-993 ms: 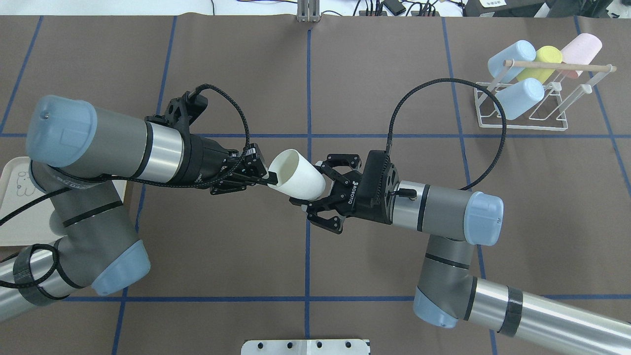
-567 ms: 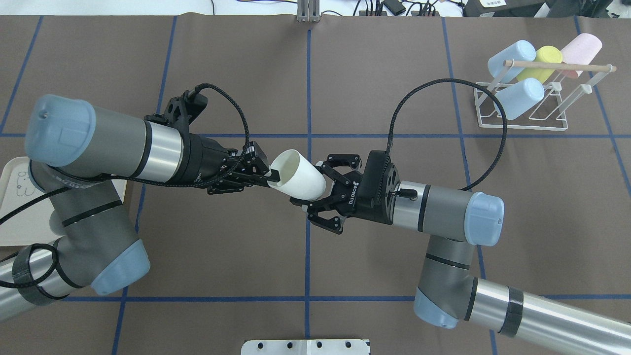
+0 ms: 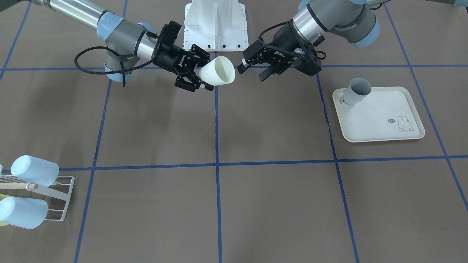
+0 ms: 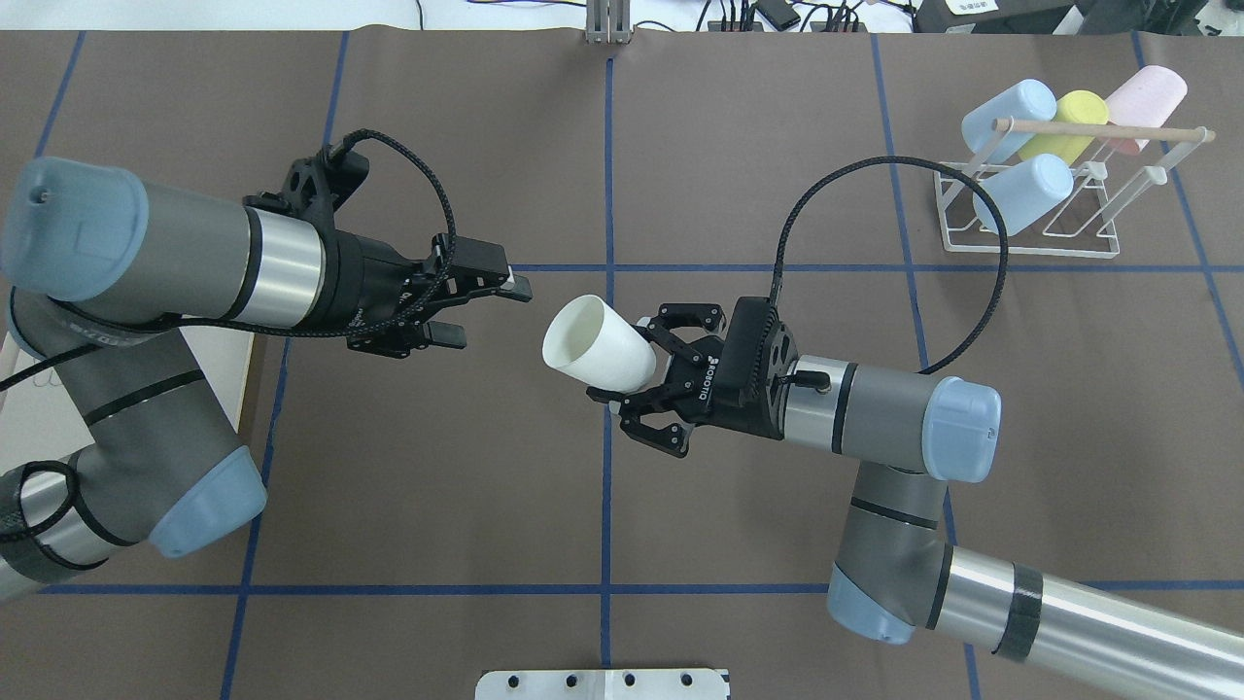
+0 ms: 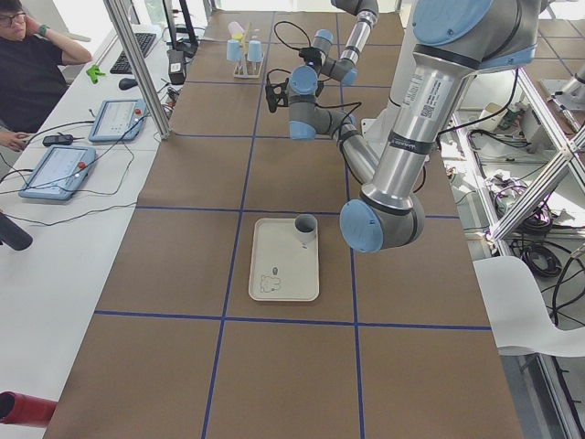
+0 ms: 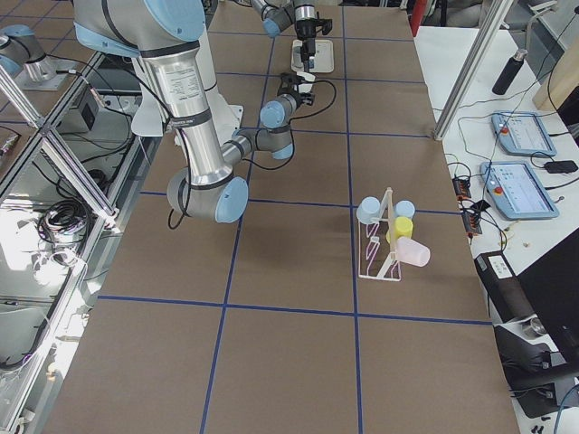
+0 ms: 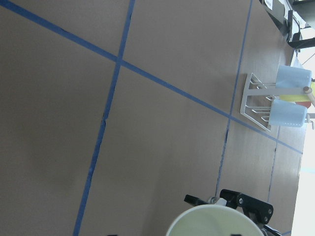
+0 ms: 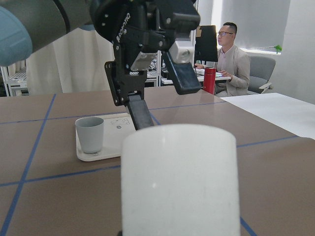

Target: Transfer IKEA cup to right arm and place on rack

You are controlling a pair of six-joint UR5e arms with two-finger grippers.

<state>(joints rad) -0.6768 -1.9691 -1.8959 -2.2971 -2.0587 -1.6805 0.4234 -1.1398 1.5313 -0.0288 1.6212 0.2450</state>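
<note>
You have the white cup [image 4: 598,345] clamped at its base in the right gripper [image 4: 622,362] above the table's middle. It lies nearly level, its long axis running across the table and its open mouth facing the left gripper [image 4: 486,311], turned a little toward the far edge. The left gripper's jaws are spread and hold nothing, with a gap between its fingertips and the cup's rim. The rack [image 4: 1020,251] stands well apart near the far right corner, carrying four cups [image 4: 1020,192], with bare brown mat [image 4: 777,146] between it and your cup.
</note>
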